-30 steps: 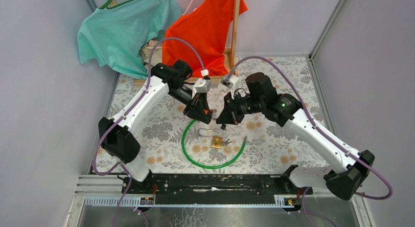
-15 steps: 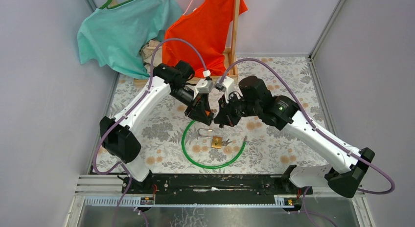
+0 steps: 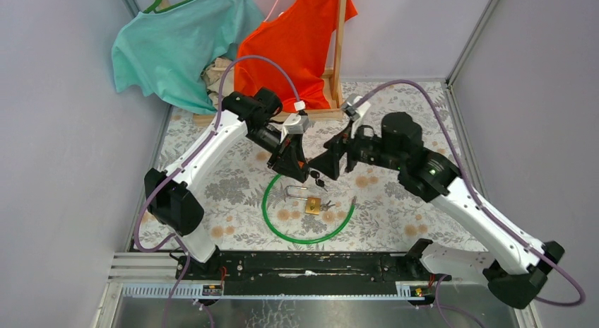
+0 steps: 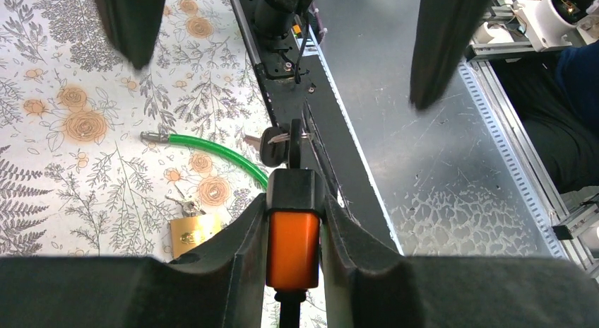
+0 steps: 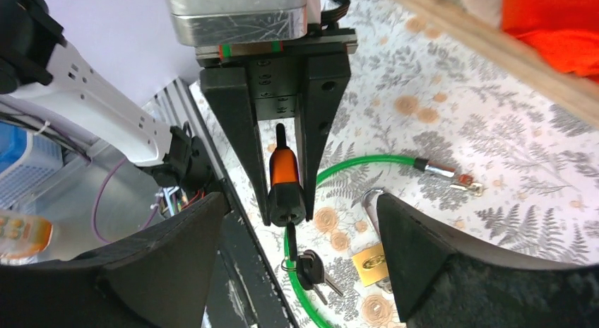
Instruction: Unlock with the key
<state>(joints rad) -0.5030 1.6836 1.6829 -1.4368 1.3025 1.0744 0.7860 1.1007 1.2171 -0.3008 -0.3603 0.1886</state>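
While left end effector (image 4: pixel 295 204) clamps orange lock (image 4: pixel 292 247) | brass padlock (image 4: pixel 192 234) emblem illegible

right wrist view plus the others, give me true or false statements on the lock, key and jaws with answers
1. The left gripper is shut on the orange lock body. True.
2. The right gripper has its jaws shut on the key. False: they stand wide open, holding nothing.
3. A key sits in the lock body's black end. True.
4. The brass padlock hangs from the left gripper. False: it lies inside the green cable loop.
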